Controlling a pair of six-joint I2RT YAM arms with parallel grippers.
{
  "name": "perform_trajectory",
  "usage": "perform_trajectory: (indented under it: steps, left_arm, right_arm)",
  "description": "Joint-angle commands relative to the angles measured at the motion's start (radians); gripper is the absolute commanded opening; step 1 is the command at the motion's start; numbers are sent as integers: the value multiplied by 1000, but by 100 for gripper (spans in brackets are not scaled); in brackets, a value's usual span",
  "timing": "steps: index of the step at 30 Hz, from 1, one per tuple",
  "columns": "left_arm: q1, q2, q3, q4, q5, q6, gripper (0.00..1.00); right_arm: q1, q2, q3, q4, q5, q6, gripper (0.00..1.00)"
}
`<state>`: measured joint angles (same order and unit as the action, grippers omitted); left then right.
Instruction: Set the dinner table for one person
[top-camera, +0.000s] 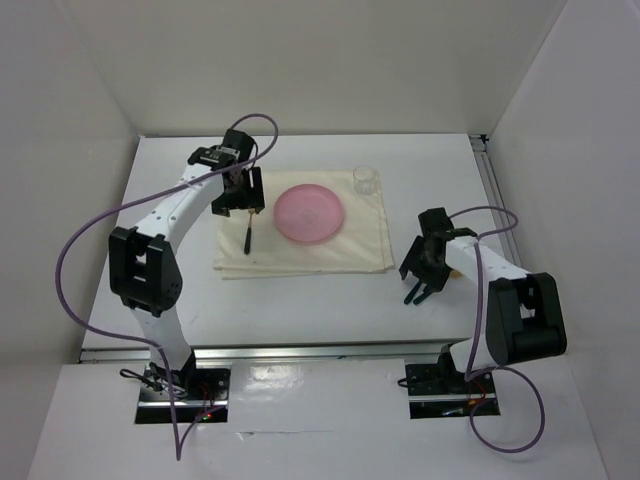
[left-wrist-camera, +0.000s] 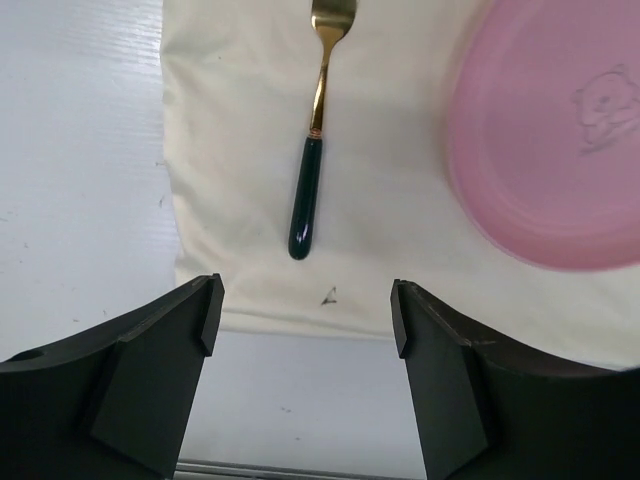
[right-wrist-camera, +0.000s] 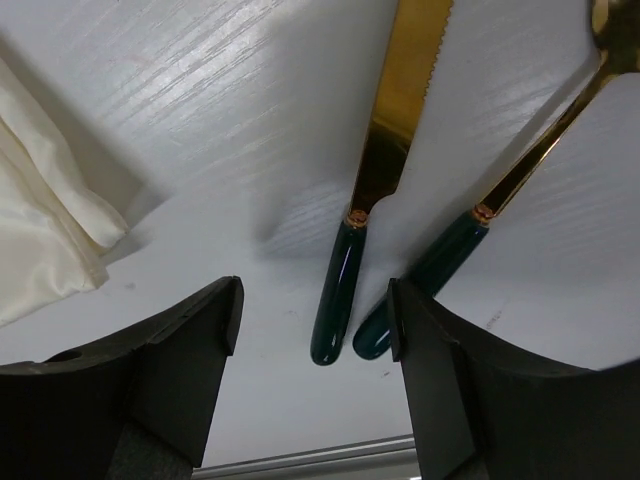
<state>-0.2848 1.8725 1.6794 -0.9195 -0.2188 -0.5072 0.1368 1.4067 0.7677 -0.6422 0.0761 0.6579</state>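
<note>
Found dinner table (top-camera: 330, 310) under mat (top-camera: 300, 255), reaching past all mat edges. On mat: plate (top-camera: 311, 213), fork (left-wrist-camera: 318, 130), glass (top-camera: 366, 179) at far-R corner. Off mat's R edge: knife (right-wrist-camera: 385, 170) & 2nd utensil (right-wrist-camera: 520, 180), handles nearly touching. Saw L gripper (left-wrist-camera: 305, 300) over mat, R gripper (right-wrist-camera: 315, 295) off it, both wide open, empty. Judged risk: pinching both handles, or knocking one askew.

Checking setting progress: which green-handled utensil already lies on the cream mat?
The fork, left of the pink plate. The serrated knife and the other gold utensil lie side by side on the bare white table instead.
</note>
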Motion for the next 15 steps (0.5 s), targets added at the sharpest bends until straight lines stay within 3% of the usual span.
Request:
perform_trajectory:
  steps: [1, 8, 11, 12, 15]
  left_arm:
    - [-7, -71, -9, -33, 27, -22, 86]
    - [-16, -96, -9, -42, 38, -13, 86]
    - [-16, -96, -9, -51, 38, -13, 86]
    - [-16, -96, -9, -51, 38, -13, 86]
    - [-16, -105, -18, -51, 38, -13, 86]
  right_arm:
    - [-8, 31, 4, 44, 1, 11, 71]
    - [-8, 78, 4, 67, -45, 23, 64]
    - [-8, 87, 4, 76, -45, 32, 48]
    - [-8, 87, 4, 76, -45, 42, 35]
    - [-8, 58, 39, 44, 7, 42, 17]
